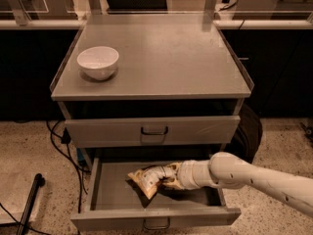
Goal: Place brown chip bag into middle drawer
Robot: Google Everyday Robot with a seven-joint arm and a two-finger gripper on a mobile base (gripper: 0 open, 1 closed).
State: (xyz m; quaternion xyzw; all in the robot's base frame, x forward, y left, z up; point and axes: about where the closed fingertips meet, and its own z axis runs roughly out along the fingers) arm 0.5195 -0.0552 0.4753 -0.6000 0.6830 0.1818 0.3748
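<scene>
Your gripper sits inside the middle drawer, against the brown chip bag, and you cannot make out where it ends and the bag begins. It covers the end of the bag nearest it, and the bag's lettering is too small to read. Behind the gripper, the drawer's rear is hidden under the upper drawer front. The arm runs off the right edge. Up to the gripper's right, a dark rounded shape is half hidden by the cabinet, and you cannot identify it. Far to its left, the bottom edge cuts off a black pole.
</scene>
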